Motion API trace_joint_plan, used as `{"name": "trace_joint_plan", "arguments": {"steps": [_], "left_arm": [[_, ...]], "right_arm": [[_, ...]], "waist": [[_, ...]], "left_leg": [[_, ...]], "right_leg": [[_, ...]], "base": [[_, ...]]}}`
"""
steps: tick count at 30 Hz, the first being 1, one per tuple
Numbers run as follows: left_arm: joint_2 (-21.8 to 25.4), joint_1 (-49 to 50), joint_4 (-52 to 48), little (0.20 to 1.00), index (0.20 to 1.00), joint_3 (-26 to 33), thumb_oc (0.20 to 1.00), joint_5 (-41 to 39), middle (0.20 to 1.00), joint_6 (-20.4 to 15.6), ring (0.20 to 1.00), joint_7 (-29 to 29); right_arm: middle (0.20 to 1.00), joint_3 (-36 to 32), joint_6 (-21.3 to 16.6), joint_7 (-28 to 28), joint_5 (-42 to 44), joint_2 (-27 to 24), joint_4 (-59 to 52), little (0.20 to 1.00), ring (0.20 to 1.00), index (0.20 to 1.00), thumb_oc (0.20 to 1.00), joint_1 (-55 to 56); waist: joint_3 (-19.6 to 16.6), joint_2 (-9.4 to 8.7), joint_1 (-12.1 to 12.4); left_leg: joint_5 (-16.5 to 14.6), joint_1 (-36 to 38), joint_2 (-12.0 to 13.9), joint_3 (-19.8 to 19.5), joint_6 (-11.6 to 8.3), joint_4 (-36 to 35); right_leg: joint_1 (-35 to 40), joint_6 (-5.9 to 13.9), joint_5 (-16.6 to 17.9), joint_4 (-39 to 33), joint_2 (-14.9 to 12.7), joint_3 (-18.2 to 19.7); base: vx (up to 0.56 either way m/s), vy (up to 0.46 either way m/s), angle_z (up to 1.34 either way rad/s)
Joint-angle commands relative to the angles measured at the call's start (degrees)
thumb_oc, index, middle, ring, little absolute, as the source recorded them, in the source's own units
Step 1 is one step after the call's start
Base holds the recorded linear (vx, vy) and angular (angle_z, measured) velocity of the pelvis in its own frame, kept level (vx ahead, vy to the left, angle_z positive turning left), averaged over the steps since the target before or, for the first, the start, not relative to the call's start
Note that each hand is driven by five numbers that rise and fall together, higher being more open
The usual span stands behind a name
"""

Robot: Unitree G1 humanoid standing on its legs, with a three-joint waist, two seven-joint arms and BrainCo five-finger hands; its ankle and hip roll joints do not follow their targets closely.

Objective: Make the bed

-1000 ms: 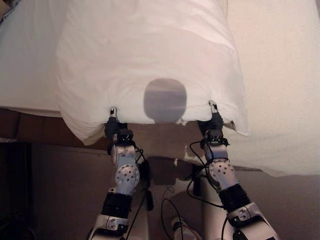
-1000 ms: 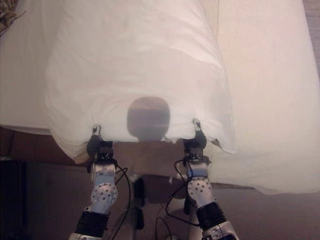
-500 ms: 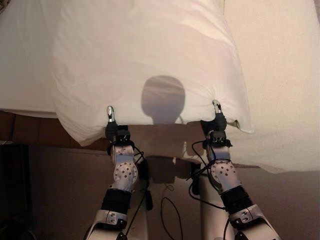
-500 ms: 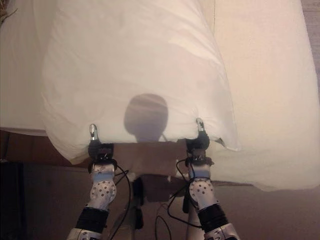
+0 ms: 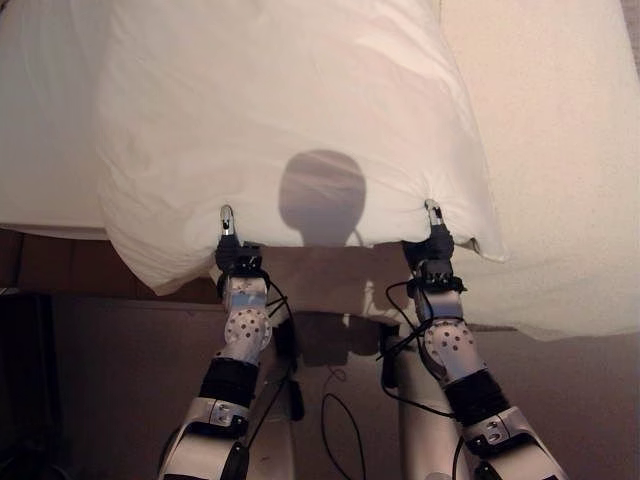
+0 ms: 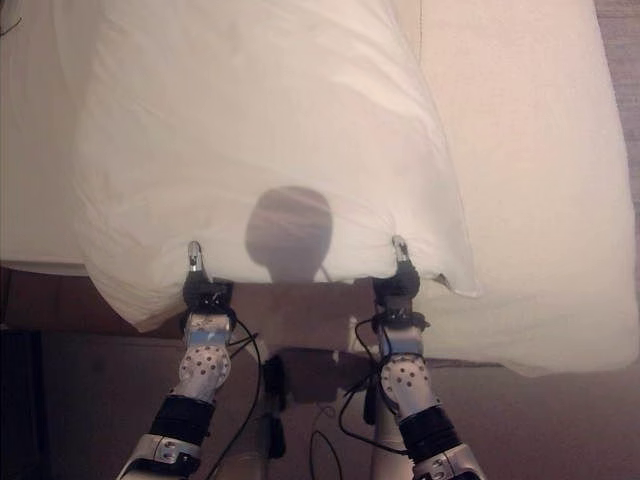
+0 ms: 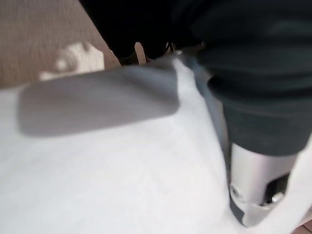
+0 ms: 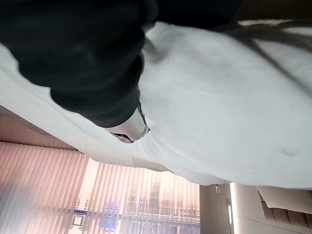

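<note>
Both hands are at the near edge of the white pillow (image 5: pixel 290 110): the left hand (image 5: pixel 229 243) is open at the edge toward the pillow's left corner, and the right hand (image 5: pixel 433 237) holds it toward the right corner. At each hand the thumb lies on top of the fabric, and the cloth puckers around the right one; the remaining fingers are hidden under the edge. The left wrist view shows the left hand's thumb (image 7: pixel 253 187) pressed against the white cloth, but that hand is open, not pinching the pillow. The right wrist view shows the right hand's thumb (image 8: pixel 127 127) clamped on the pillow's fabric. The bed (image 5: pixel 560 130) is the largest item in the head views: a cream-white mattress surface that extends from the left border to the right border, with its near edge running across the middle of the view. The pillow lies lengthwise on the bed, left of the bed's centre, and its far end runs beyond the top border of the view. The near end of the pillow overhangs the near edge of the bed; the left corner sags lower than the right. The pillow surface is smooth, with light creases near the held point. Below the bed edge, a brown bed base (image 5: pixel 60 265) is visible at the left. A window with vertical blinds (image 8: pixel 73 195) appears in the right wrist view, beyond the pillow.
</note>
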Motion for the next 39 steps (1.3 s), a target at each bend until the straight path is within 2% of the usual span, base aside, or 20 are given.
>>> {"name": "trace_joint_plan", "arguments": {"steps": [1, 2, 3, 4, 14, 18, 19, 21, 22, 23, 24, 27, 30, 31, 32, 33, 35, 36, 38, 39], "left_arm": [[2.3, -2.1, -1.1, 1.000, 1.000, 2.5, 1.000, 0.5, 1.000, -5.3, 1.000, -4.7], [1.9, -1.8, -1.5, 1.000, 1.000, 2.9, 1.000, 0.0, 1.000, -5.9, 1.000, -6.0], [1.5, -1.2, -2.0, 0.338, 0.338, 3.4, 0.338, -0.1, 0.338, -6.8, 0.338, -7.8], [1.5, -1.1, -2.0, 0.200, 0.200, 3.4, 0.200, -0.1, 0.200, -6.8, 0.200, -7.8], [1.3, 3.5, -6.6, 0.200, 0.200, 4.1, 0.200, 1.7, 0.200, -8.4, 0.200, -11.0], [0.8, 5.0, -9.5, 0.200, 0.200, 3.3, 0.200, 2.1, 0.200, -8.3, 0.200, -13.1], [0.3, 5.0, -10.4, 0.200, 0.200, 3.1, 0.200, 2.4, 0.200, -8.7, 0.200, -14.1], [0.2, 5.1, -10.8, 0.200, 0.200, 3.5, 0.200, 2.3, 0.200, -8.9, 0.200, -14.6], [-0.2, 5.6, -11.5, 0.200, 0.200, 3.4, 0.200, 2.2, 0.200, -8.8, 0.200, -14.9], [0.1, 6.0, -13.4, 0.200, 0.200, 3.3, 0.200, 2.8, 0.200, -9.1, 0.200, -15.2], [0.1, 6.0, -13.5, 0.200, 0.200, 3.3, 0.200, 2.8, 0.200, -9.1, 0.200, -15.1], [0.7, 5.7, -15.0, 0.200, 0.200, 3.2, 0.200, 3.1, 0.200, -10.3, 0.200, -15.2], [1.4, 5.9, -14.7, 0.200, 0.200, 3.4, 0.200, 2.5, 0.200, -10.3, 0.200, -16.3], [1.6, 6.2, -14.7, 0.200, 0.200, 3.4, 0.200, 2.4, 0.200, -10.1, 0.200, -16.7], [1.9, 6.6, -14.4, 0.200, 0.200, 3.3, 0.200, 1.1, 0.200, -9.7, 0.200, -17.5], [2.2, 6.3, -14.2, 0.200, 0.200, 2.6, 0.200, 0.9, 0.200, -9.7, 0.200, -18.0], [2.8, 5.7, -13.2, 0.200, 0.200, 0.8, 0.200, 0.9, 0.200, -9.5, 0.200, -18.5], [3.6, 6.4, -12.4, 0.200, 0.200, 0.8, 0.200, 2.2, 0.200, -8.9, 0.200, -18.1], [4.1, 7.4, -12.6, 0.200, 0.200, 0.9, 0.200, 3.0, 0.200, -8.5, 0.200, -17.9], [4.7, 7.0, -12.3, 0.200, 0.200, 0.8, 0.200, 4.3, 0.200, -8.0, 0.200, -17.8]], "right_arm": [[0.200, -3.0, -5.5, 2.2, 0.5, -0.5, -7.4, 0.200, 0.200, 0.200, 0.200, 4.7], [0.200, -2.9, -5.6, 2.5, 0.7, -0.4, -7.4, 0.200, 0.200, 0.200, 0.200, 5.0], [0.200, -2.7, -5.9, 3.1, 1.0, -0.1, -7.4, 0.200, 0.200, 0.200, 0.200, 5.4], [0.200, -2.6, -5.9, 3.1, 1.0, -0.1, -7.4, 0.200, 0.200, 0.200, 0.200, 5.4], [0.200, -3.6, -6.3, 4.7, 2.0, -0.3, -7.4, 0.200, 0.200, 0.200, 0.200, 6.8], [0.200, -4.2, -6.6, 4.3, 1.4, -0.5, -7.2, 0.200, 0.200, 0.200, 0.200, 7.0], [0.200, -4.7, -6.8, 4.7, 1.8, -0.7, -6.7, 0.200, 0.200, 0.200, 0.200, 6.8], [0.200, -4.8, -7.0, 5.0, 2.1, -0.6, -6.1, 0.200, 0.200, 0.200, 0.200, 6.7], [0.200, -4.6, -7.0, 5.1, 2.5, -0.6, -5.8, 0.200, 0.200, 0.200, 0.200, 6.8], [0.200, -4.5, -7.5, 5.0, 2.9, -0.8, -5.3, 0.200, 0.200, 0.200, 0.200, 6.3], [0.200, -4.5, -7.5, 5.0, 2.9, -0.8, -5.3, 0.200, 0.200, 0.200, 0.200, 6.3], [0.200, -4.8, -8.2, 4.5, 3.7, -0.6, -4.6, 0.200, 0.200, 0.200, 0.200, 5.7], [0.200, -4.7, -7.1, 5.6, 5.1, -1.3, -4.6, 0.200, 0.200, 0.200, 0.200, 5.7], [0.200, -4.6, -6.6, 5.8, 5.2, -1.6, -4.7, 0.200, 0.200, 0.200, 0.200, 6.1], [0.200, -5.1, -6.4, 6.4, 5.3, -2.1, -4.9, 0.200, 0.200, 0.200, 0.200, 6.6], [0.200, -5.4, -6.0, 6.2, 4.7, -2.2, -5.5, 0.200, 0.200, 0.200, 0.200, 7.8], [0.200, -5.9, -4.7, 7.0, 4.3, -2.1, -7.9, 0.200, 0.200, 0.200, 0.200, 9.5], [0.200, -6.5, -4.7, 6.9, 3.5, -2.3, -8.7, 0.200, 0.200, 0.200, 0.200, 9.7], [0.200, -5.5, -4.3, 6.8, 2.4, -2.0, -10.1, 0.200, 0.200, 0.200, 0.200, 9.0], [0.200, -5.4, -3.5, 7.0, 1.9, -2.1, -9.6, 0.200, 0.200, 0.200, 0.200, 8.9]], "waist": [[-5.5, 0.25, -2.7], [-5.6, 0.06, -2.7], [-5.7, -0.21, -2.7], [-5.7, -0.22, -2.7], [-5.5, 0.55, -1.5], [-4.8, 0.67, -0.8], [-3.6, -0.26, 0.1], [-3.5, -0.96, 0.6], [-3.6, -1.28, 0.4], [-3.7, -2.09, 0.3], [-3.7, -2.12, 0.4], [-4.1, -2.27, 1.3], [-4.6, -2.00, 2.5], [-4.6, -2.10, 2.7], [-4.5, -2.54, 1.8], [-4.1, -2.99, 1.4], [-3.1, -3.84, 0.8], [-2.9, -3.75, 0.8], [-2.7, -3.25, 2.1], [-2.4, -2.61, 1.7]], "left_leg": [[-1.1, -3.8, -1.1, 0.5, 3.62, 3.1], [-1.2, -3.9, -1.1, 0.5, 3.62, 3.2], [-1.3, -4.0, -1.1, 0.5, 3.51, 3.3], [-1.3, -4.0, -1.1, 0.5, 3.50, 3.3], [0.7, -1.0, -1.3, 0.5, 2.51, -0.1], [2.3, 0.2, -0.9, 0.2, 0.38, 0.4], [4.7, -0.8, -1.3, -2.7, -0.88, 5.1], [4.7, -0.6, -1.4, -4.8, -1.03, 5.4], [4.2, 0.7, -0.3, -4.4, -0.52, 3.7], [6.2, 3.4, 4.8, -5.2, -1.28, -0.5], [6.5, 3.4, 4.9, -5.1, -1.30, -0.8], [12.4, 7.2, 11.2, -9.1, -2.72, -13.0], [12.5, 8.5, 11.6, -12.1, -3.79, -13.5], [11.3, 8.6, 11.1, -12.0, -3.58, -11.2], [4.2, 8.3, 9.9, -9.2, -2.06, -6.0], [-0.1, 7.0, 7.9, -8.4, -1.31, -0.3], [-6.1, 1.1, 1.3, -8.5, 0.98, 11.3], [-8.3, -0.6, -1.4, -7.1, 2.29, 14.1], [-10.0, -0.2, -2.8, -4.1, 4.53, 14.2], [-9.6, -0.4, -3.9, -3.7, 5.49, 13.8]], "right_leg": [[1.7, 3.75, 2.1, -4.2, 2.5, -0.9], [1.6, 3.71, 2.1, -4.1, 2.5, -0.8], [1.5, 3.66, 1.9, -3.9, 2.5, -0.8], [1.5, 3.66, 1.9, -3.9, 2.5, -0.8], [2.9, 3.42, 1.2, -4.0, 3.1, -0.9], [6.1, 2.65, -0.3, -4.7, 3.1, -1.9], [7.4, 1.93, -0.4, -4.9, 2.9, -2.3], [7.4, 1.79, -0.4, -4.5, 2.7, -2.2], [7.6, 1.83, -0.9, -4.2, 2.3, -2.3], [7.3, 2.34, -1.1, -3.7, 1.4, -0.9], [7.2, 2.28, -0.8, -3.8, 1.4, -0.8], [5.6, 4.64, -0.4, -2.4, -0.2, 3.0], [3.8, 6.79, 0.4, -1.2, -1.6, 6.3], [4.0, 7.14, 0.8, -1.4, -2.3, 6.7], [5.7, 8.84, 2.0, -2.8, -5.2, 6.7], [7.1, 9.90, 4.2, -4.4, -7.4, 7.7], [11.2, 11.09, 14.2, -12.2, -13.2, 8.3], [12.5, 11.36, 21.8, -17.6, -16.9, 6.8], [13.9, 10.05, 22.4, -22.4, -18.3, -1.0], [14.0, 8.44, 17.7, -19.5, -15.3, 0.5]], "base": [[0.01, -0.003, -0.03], [0.02, -0.015, -0.03], [0.00, 0.000, 0.00], [0.00, 0.000, 0.00], [0.01, -0.043, -0.01], [-0.02, -0.119, 0.01], [-0.06, -0.117, 0.11], [-0.04, -0.045, 0.21], [-0.01, 0.083, 0.22], [-0.01, 0.093, 0.23], [0.00, 0.202, 0.20], [0.03, 0.402, 0.14], [0.00, 0.436, 0.07], [0.03, 0.549, -0.61], [0.04, 0.528, -0.54], [0.03, 0.585, -0.14], [0.04, 0.723, 0.48], [0.07, 0.825, 0.49], [0.00, 0.775, -0.04], [-0.09, 0.693, -0.79]]}}
